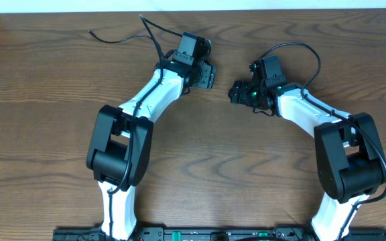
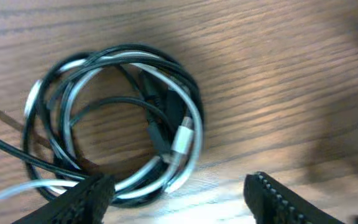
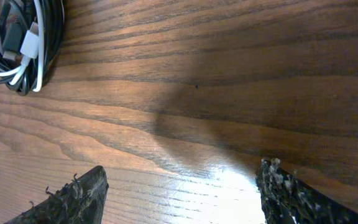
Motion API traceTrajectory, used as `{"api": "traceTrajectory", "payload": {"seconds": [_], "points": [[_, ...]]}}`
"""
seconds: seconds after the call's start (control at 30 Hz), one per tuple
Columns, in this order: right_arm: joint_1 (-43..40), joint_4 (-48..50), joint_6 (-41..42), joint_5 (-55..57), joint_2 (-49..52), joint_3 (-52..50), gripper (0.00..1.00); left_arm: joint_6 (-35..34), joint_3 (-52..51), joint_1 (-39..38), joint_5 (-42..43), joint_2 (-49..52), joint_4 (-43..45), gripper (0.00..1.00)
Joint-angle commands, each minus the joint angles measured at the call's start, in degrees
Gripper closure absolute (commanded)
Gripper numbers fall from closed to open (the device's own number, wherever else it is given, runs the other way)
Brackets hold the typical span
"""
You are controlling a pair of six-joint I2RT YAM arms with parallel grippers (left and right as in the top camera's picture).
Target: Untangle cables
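Two arms stand over a wooden table (image 1: pixel 45 100), and their grippers face each other near the upper middle of the overhead frame.

1. Cables (image 2: pixel 114 118): the black cord (image 2: pixel 129 50) and the white cord (image 2: pixel 196 121) are wound together into one flat, roughly round coil that rests on the table. In the left wrist view the coil fills the left and centre of the frame. A white plug (image 2: pixel 182 138) lies across the right side of the coil. Loose black and white strands leave the coil toward the lower left edge of the frame.

2. Left gripper (image 2: pixel 179 182): the jaws are apart with a wide gap and grip nothing. The lower rim of the coil lies just beside the finger at the lower left of the frame. Contact cannot be determined.

3. Right gripper (image 3: pixel 182 169): the jaws are apart with only bare wood between them. In the right wrist view the coil sits in the upper left corner, well apart from both fingers.

4. Overhead view: the coil itself cannot be made out.
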Motion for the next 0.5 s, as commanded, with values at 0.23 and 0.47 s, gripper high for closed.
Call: {"api": "traceTrajectory", "payload": {"seconds": [0.23, 0.47], "points": [[0.9, 0.0, -0.9, 0.5, -1.5, -0.3, 0.25, 7.9, 1.0, 0.2, -4.3, 5.7, 4.7, 0.38], [0.9, 0.0, -0.9, 0.5, -1.5, -0.3, 0.24, 9.4, 1.0, 0.1, -4.2, 7.1, 5.8, 0.69]]}}
